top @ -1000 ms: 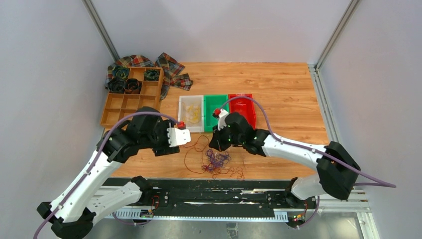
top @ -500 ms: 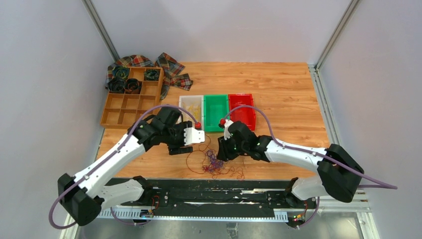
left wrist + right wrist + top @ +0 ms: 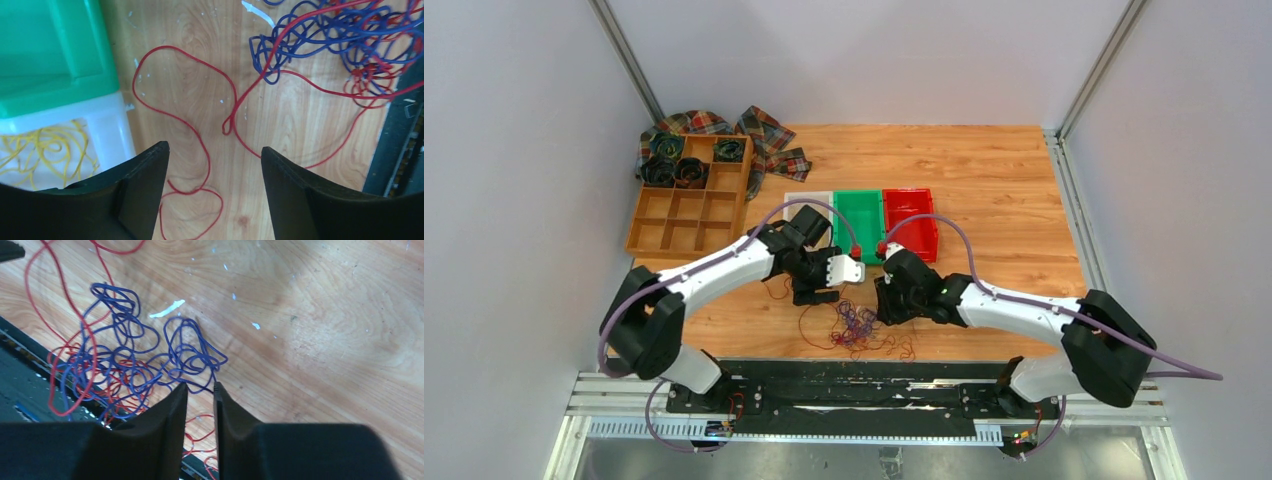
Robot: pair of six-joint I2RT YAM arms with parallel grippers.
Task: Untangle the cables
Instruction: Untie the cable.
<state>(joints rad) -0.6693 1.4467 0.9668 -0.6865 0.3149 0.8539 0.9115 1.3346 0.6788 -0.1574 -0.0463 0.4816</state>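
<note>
The cables lie as a loose clump of hair-thin purple and red loops on the grained wooden table, on the near side of the green bin. My left gripper hangs between that bin and the clump, blunt black fingers spread wide over one limp red strand. My right gripper sits at the clump's edge, also nearside of the green bin. Its fingers are drawn to a narrow slit crossed by a purple strand, and I cannot tell whether that strand is pinched. Fine yellow wires curl in the translucent white bin touching the green one.
</note>
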